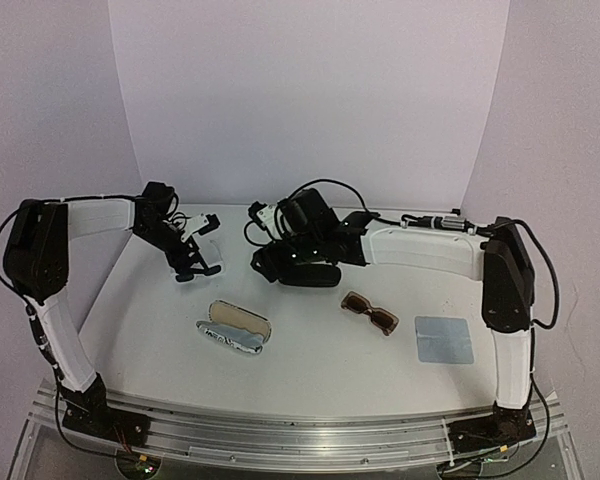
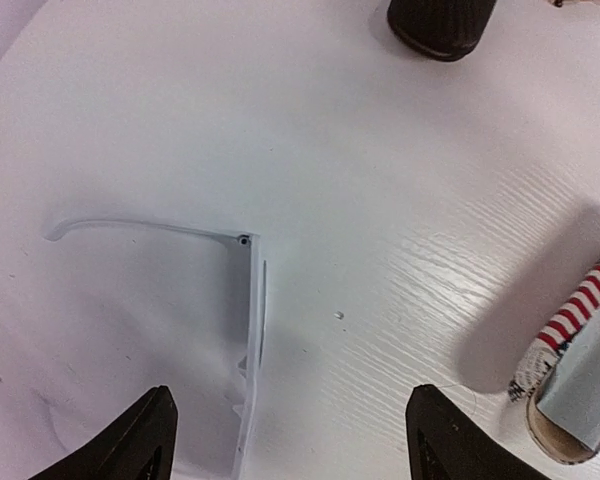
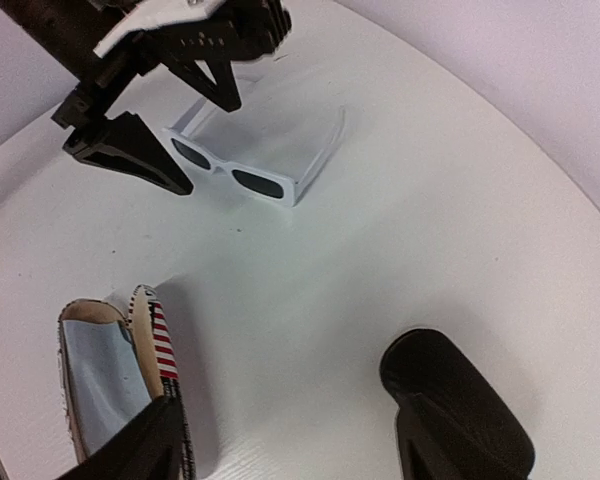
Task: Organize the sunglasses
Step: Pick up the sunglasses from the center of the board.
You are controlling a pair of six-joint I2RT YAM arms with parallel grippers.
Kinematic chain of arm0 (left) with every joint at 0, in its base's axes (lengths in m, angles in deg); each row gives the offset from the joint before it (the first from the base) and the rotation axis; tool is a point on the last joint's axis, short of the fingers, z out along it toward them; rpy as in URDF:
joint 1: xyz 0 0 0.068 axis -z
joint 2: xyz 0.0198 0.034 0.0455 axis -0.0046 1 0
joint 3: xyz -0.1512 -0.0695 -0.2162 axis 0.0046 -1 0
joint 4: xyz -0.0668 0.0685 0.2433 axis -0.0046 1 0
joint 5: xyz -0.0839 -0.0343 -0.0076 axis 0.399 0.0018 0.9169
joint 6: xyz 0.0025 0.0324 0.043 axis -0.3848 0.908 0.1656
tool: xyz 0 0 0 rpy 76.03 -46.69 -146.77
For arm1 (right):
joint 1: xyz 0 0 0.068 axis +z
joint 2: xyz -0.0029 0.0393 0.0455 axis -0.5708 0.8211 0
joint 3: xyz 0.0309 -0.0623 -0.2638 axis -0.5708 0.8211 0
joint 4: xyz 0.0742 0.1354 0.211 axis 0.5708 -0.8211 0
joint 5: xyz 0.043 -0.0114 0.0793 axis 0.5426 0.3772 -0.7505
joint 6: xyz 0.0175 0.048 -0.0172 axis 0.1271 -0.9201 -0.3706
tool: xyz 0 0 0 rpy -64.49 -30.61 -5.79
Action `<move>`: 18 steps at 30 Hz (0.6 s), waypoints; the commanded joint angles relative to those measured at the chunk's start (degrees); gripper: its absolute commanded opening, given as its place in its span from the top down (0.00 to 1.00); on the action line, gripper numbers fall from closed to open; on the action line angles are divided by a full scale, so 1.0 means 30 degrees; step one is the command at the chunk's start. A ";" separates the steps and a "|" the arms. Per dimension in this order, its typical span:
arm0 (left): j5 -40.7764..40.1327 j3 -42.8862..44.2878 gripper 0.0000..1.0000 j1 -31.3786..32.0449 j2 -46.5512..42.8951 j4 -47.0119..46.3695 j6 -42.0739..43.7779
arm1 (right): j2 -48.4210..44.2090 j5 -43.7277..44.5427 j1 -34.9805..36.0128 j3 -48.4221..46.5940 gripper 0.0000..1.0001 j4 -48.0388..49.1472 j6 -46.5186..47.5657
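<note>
The white-framed sunglasses (image 3: 250, 165) with dark lenses lie unfolded on the table at the back left. My left gripper (image 2: 290, 440) is open and hovers just above them, with the frame (image 2: 250, 330) between the fingers, nearer the left one. In the top view the left gripper (image 1: 198, 268) hides them. The brown sunglasses (image 1: 369, 313) lie folded right of centre, away from both grippers. My right gripper (image 3: 290, 445) is open and empty. It hangs well above the table by the black case (image 1: 305, 272).
The striped case (image 1: 235, 327) lies open at front centre, with something light blue inside (image 3: 100, 385). The black case (image 3: 455, 400) is next to my right finger. A light-blue cloth (image 1: 444, 339) lies at the front right. The two grippers are close together.
</note>
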 commanded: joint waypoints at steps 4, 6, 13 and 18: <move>-0.2492 0.2892 0.27 -0.0256 0.3023 0.2388 0.2539 | -0.1875 0.0827 -0.0172 0.2334 0.02 0.1078 -0.1554; -0.2625 0.3267 0.26 -0.0573 0.3124 0.2292 0.2976 | -0.2079 0.0862 -0.0164 0.2756 0.02 0.1187 -0.1657; -0.3893 0.3695 0.37 -0.1118 0.4371 0.3327 0.4817 | -0.2487 0.1101 -0.0174 0.3753 0.02 0.1607 -0.1937; -0.3606 0.3524 0.52 -0.1123 0.4190 0.3743 0.4883 | -0.2706 0.1209 -0.0168 0.4053 0.02 0.1731 -0.1885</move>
